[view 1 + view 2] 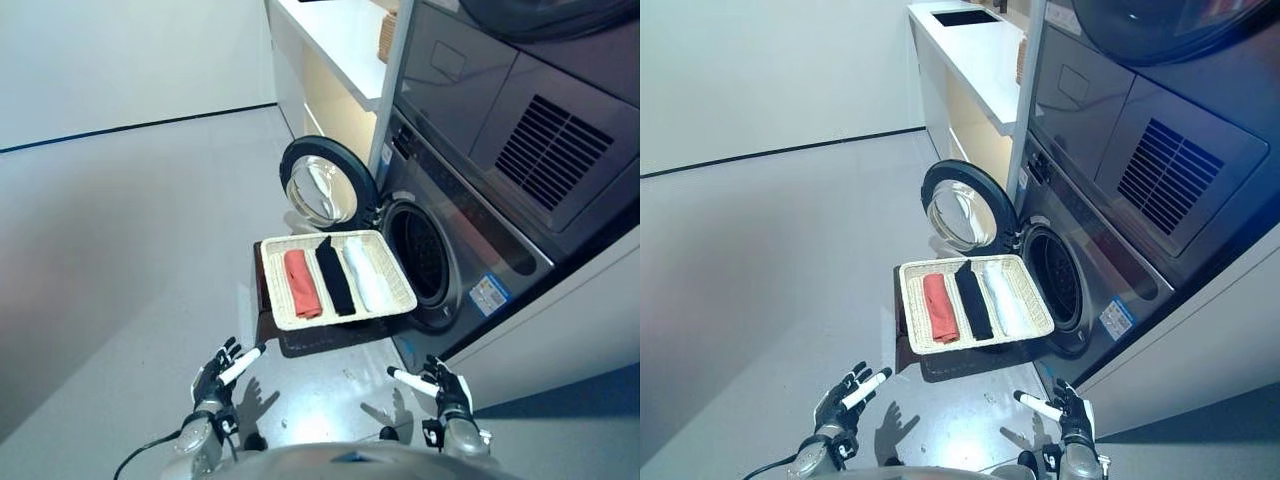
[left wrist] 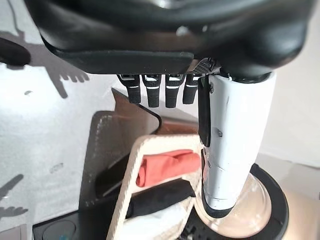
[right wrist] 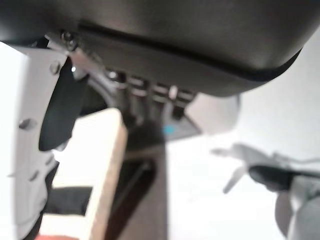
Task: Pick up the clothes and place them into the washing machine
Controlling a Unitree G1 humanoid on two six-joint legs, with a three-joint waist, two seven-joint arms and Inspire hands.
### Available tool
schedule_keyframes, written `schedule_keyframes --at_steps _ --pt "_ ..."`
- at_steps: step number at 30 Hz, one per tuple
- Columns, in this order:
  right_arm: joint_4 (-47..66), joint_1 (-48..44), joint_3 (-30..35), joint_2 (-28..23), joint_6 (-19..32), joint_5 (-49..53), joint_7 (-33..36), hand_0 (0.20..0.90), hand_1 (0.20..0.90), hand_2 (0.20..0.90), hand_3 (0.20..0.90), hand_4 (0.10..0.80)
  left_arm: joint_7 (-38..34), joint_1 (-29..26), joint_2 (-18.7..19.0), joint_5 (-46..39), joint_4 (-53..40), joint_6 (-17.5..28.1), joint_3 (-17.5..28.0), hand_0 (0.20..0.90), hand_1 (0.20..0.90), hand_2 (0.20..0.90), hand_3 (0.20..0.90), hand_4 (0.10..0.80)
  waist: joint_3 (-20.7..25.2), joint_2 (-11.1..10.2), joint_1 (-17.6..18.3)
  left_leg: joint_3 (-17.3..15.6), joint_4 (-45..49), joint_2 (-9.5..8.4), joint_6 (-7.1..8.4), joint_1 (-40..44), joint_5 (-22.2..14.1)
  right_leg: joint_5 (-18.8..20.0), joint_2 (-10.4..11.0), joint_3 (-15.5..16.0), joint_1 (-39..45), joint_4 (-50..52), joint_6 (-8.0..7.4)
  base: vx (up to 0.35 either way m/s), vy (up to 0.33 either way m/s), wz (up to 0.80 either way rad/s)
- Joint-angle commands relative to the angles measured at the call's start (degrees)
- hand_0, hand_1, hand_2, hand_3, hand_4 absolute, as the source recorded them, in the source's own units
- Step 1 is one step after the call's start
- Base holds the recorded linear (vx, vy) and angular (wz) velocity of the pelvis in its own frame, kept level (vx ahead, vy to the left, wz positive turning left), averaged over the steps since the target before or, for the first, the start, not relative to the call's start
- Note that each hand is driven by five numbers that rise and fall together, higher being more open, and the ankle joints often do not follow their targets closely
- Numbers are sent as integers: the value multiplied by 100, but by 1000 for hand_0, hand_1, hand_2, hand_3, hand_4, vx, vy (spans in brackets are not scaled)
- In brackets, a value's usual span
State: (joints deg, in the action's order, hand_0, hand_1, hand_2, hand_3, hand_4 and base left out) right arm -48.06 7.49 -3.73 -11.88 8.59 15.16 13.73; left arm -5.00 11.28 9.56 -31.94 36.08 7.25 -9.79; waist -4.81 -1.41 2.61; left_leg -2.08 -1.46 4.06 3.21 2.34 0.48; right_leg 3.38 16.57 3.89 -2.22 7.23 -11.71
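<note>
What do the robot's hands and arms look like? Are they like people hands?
A bit like them. Each arm is silver-grey metal and ends in a dark hand. The left hand and the right hand both have a row of black fingers with small silver bands, plus a thumb in a smooth white cover with a dark tip. In the wrist views the white thumb looks big and rounded, with small screws.
</note>
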Motion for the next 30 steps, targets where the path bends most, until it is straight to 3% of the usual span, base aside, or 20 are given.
schedule_keyframes --at_steps 1,3,4,6,8,10,11,14,17,19,21,22,24,26,30 --pt "504 -382 146 -142 261 127 62 900 900 900 900 800 41 -188 210 199 -810 305 205 900 900 900 900 800 -207 110 78 18 478 -619 -699 307 -636 968 -43 -249 -574 2096 251 30 138 -11" --pt "446 -386 155 -133 241 127 60 900 900 900 900 800 39 -225 221 171 -788 295 214 900 900 900 900 800 -297 160 115 29 517 -640 -783 408 -693 1013 -42 -124 -785 2424 295 82 179 -6" --pt "452 -374 192 -117 227 153 76 900 900 900 900 800 30 -219 211 134 -804 284 259 900 900 900 900 800 -333 188 122 -2 518 -628 -767 497 -760 987 129 146 -958 2336 256 154 100 9" --pt "487 -354 213 -111 242 227 60 900 900 900 900 800 24 -211 198 113 -762 293 270 900 900 900 900 800 -322 170 232 91 491 -620 -676 598 -850 755 63 230 -991 1819 250 203 -18 6" --pt "413 -381 240 -88 256 284 78 900 900 900 900 800 37 -229 188 103 -740 324 264 900 900 900 900 800 -301 44 306 156 421 -681 -554 755 -975 792 175 322 -1135 734 134 280 -132 -6" --pt "304 -410 244 -91 271 305 94 900 900 900 900 800 17 -197 201 89 -768 362 271 900 900 900 900 800 -329 40 397 260 318 -592 -439 959 -1102 974 88 333 -1047 -126 -4 343 -122 -1" --pt "223 -415 251 -49 268 320 102 900 900 900 900 800 1 -158 186 75 -757 378 321 900 900 900 900 800 -313 3 488 379 139 -533 -358 1192 -1133 1250 -46 120 -1199 -727 -131 363 -85 58" --pt "173 -410 242 -23 259 325 113 900 900 900 900 800 3 -98 166 61 -740 371 358 900 900 900 900 800 -307 13 547 485 -28 -431 -304 1443 -1155 1433 -203 -26 -1306 -979 -179 232 -49 44" --pt "159 -322 222 -11 233 298 95 900 900 900 900 800 21 17 104 37 -621 345 383 900 900 900 900 800 -264 10 645 666 -251 -259 -228 1818 -1190 1581 -405 61 -1460 -1024 -206 288 -104 -14" --pt "174 -251 205 -15 227 282 74 900 900 900 900 800 0 72 68 0 -600 321 376 900 900 900 900 800 -245 -7 685 780 -273 -156 -193 1993 -1170 1575 -508 83 -1543 -696 -152 251 -143 -20" --pt "73 -221 190 -1 232 276 59 900 900 900 900 800 -47 26 68 55 -452 304 323 900 900 900 900 800 -194 48 658 840 -170 33 -126 1994 -1111 1109 -627 373 -1621 -288 26 196 -193 30" --pt "32 -251 162 -9 227 288 58 900 900 900 900 800 -35 45 39 0 -462 304 345 900 900 900 900 800 -191 53 751 789 -134 103 -126 1997 -1106 1227 -712 233 -1662 -317 26 180 -228 52" --pt "-91 -342 92 -62 285 308 66 900 900 900 900 800 -58 -57 6 -186 -337 347 311 900 900 900 900 800 -107 148 721 810 24 306 48 1814 -764 945 -978 160 -1530 -247 174 186 -197 88" --pt "-99 -395 87 -104 353 386 65 900 900 900 900 800 -44 -96 -56 -251 -437 403 258 900 900 900 900 800 -75 262 738 840 300 505 193 1582 -275 813 -1063 287 -1528 -160 253 144 -164 76" --pt "-226 -535 9 -201 400 425 151 900 900 900 900 800 -75 -236 1 -257 -450 392 120 900 900 900 900 800 -138 354 701 912 927 756 312 1286 391 444 -1273 366 -1407 -3 481 154 -198 32"
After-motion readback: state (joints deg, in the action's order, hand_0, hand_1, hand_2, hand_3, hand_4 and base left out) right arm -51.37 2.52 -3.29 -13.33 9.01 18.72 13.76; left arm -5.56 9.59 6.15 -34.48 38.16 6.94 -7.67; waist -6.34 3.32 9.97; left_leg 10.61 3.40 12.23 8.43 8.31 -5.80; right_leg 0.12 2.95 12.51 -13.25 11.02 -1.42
